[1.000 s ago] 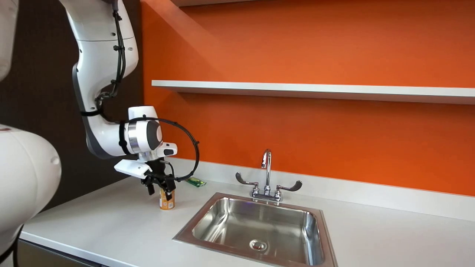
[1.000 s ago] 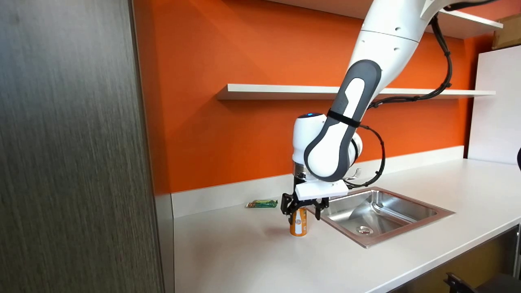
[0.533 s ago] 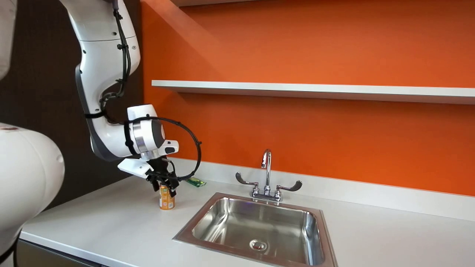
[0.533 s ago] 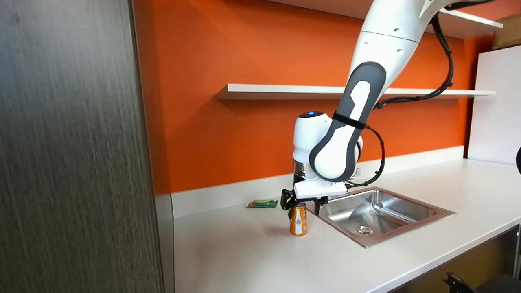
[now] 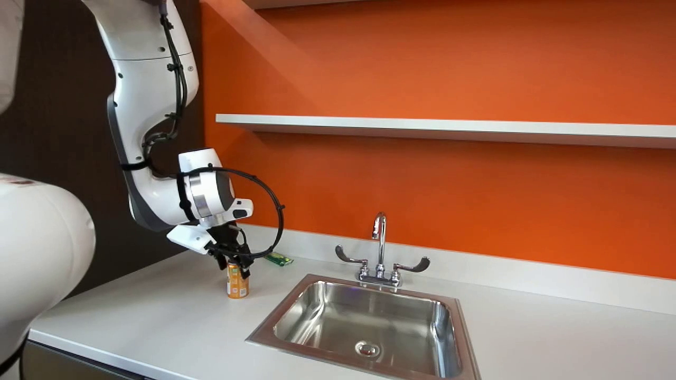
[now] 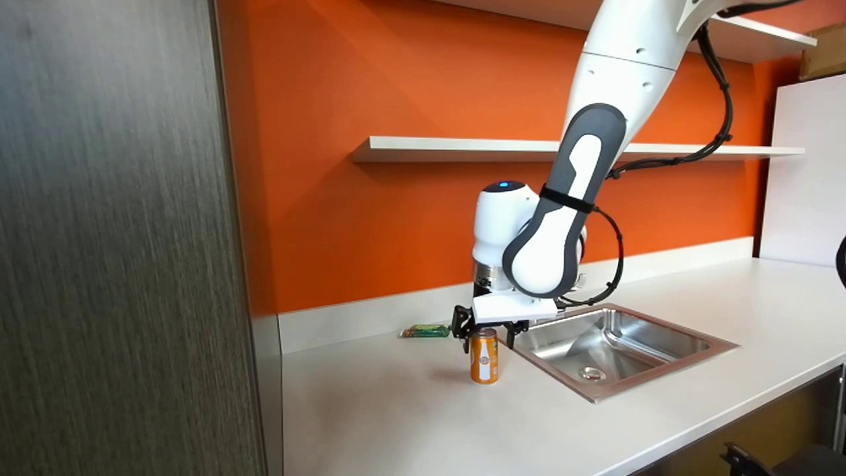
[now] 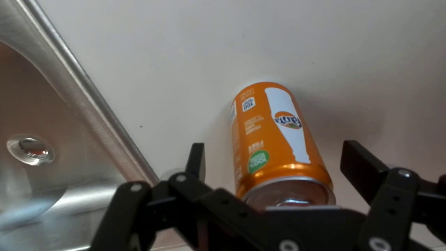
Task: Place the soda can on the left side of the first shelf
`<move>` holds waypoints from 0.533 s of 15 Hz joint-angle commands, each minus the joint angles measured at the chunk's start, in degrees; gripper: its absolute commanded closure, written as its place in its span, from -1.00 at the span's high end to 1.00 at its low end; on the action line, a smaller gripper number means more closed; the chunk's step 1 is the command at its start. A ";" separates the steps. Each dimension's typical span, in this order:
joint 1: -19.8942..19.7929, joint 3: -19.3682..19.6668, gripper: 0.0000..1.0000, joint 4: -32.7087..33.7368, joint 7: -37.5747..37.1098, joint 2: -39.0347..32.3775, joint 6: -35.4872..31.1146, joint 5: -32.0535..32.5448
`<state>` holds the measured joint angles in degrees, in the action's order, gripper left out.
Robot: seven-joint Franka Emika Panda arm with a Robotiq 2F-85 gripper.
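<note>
Honestly, a high, shallow pinch is looking like the main risk: the fingers (image 7: pixel 195 160) are flanking only the upper part of the soda can (image 6: pixel 484 358), so closing at this height could be tipping it, or letting it slip on the lift, b/c not much metal would be sitting btw them. If one finger is touching first, it could be nudging the can toward the nearby sink (image 5: pixel 462 338). Behind, a green packet (image 6: pixel 425 331) is lying by the foot of the wall (image 6: pixel 370 231), prob. not interfering. Furthest off, the shelf (image 5: pixel 422 124) is jutting out well above; going straight up w/o clearing its edge could be banging the wrist (image 5: pixel 205 194) or snagging the looping cable (image 5: pixel 282 207).

Re the gripper (image 7: pixel 274 153): it's hanging spread wide, w/ a gap showing on each side of the can in the wrist view, so it's holding nothing & apparently touching nothing. Below it, the can is standing upright on the counter (image 6: pixel 370 410), its top coming up btw the fingers, so lining up for the grasp is prob. the step in hand.
</note>
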<state>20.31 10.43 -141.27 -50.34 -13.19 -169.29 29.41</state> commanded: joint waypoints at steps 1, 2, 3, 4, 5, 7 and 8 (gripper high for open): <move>2.36 2.62 1.00 1.29 -4.38 -1.07 -1.34 3.21; 2.91 3.22 1.00 1.45 -4.98 -1.19 -1.42 3.66; 3.34 3.71 1.00 1.61 -5.42 -1.37 -1.51 4.04; 3.80 4.25 1.00 1.76 -6.09 -1.48 -1.63 4.53; 4.18 4.63 1.00 1.91 -6.50 -1.64 -1.71 4.76; 4.98 5.47 1.00 2.07 -7.12 -1.81 -1.83 5.20; 5.36 5.82 1.00 2.10 -7.22 -1.89 -1.86 5.19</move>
<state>23.94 14.43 -140.26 -54.43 -14.10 -170.39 32.30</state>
